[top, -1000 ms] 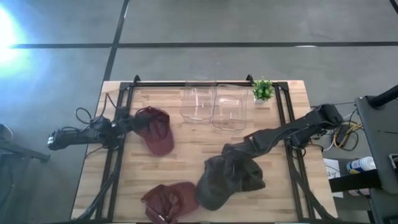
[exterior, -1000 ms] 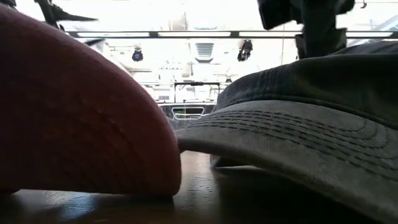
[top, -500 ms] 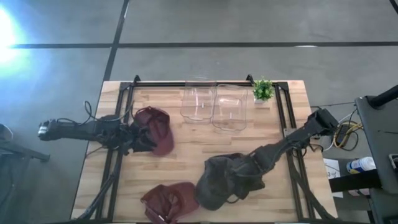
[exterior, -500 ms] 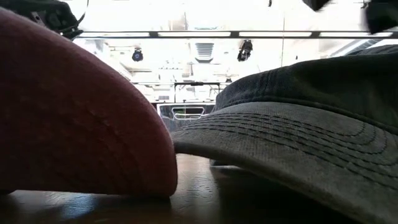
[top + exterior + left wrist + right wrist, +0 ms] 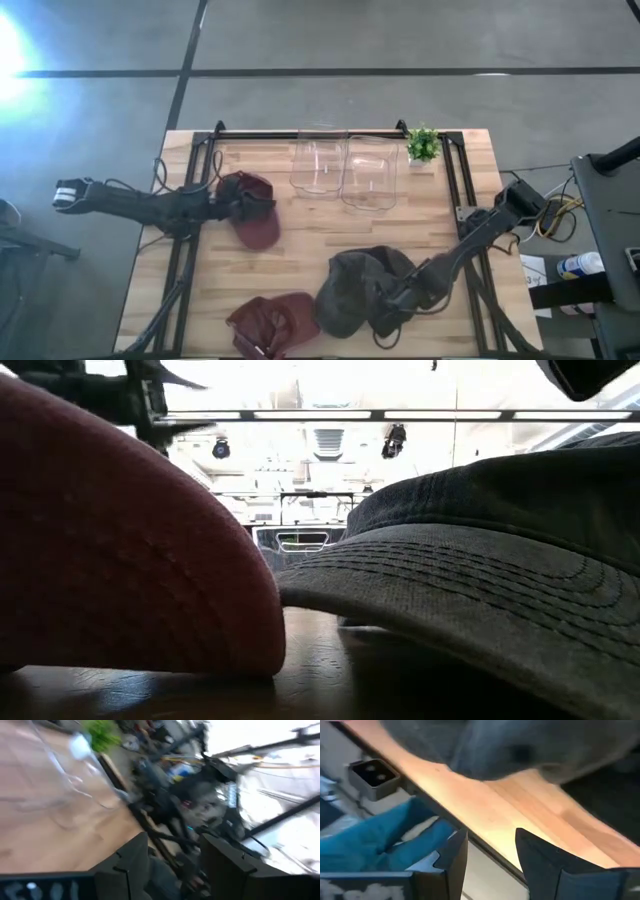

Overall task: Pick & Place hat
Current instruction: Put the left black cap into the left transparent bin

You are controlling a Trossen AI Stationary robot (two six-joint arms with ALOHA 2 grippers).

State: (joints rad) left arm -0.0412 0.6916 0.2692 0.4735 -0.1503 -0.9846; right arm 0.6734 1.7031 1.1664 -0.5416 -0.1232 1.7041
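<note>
Left arm reaches high, right arm low; right end effector [image 5: 385,305] beside grey hat [image 5: 350,290].

The left arm is stretched high across the left side of the counter [image 5: 300,235], reaching from beyond its left edge toward the middle. Its left tool [image 5: 245,203] is held at the back-left area of the counter, and in the left wrist view the two dark fingers [image 5: 131,865] are seen standing apart with a clear gap between them.

The right arm is extended from the counter's right edge, bent downward toward the front. The right tool [image 5: 393,300] is placed low near the front edge, and its fingers [image 5: 454,855] are likewise seen parted, with nothing gripped between them.
</note>
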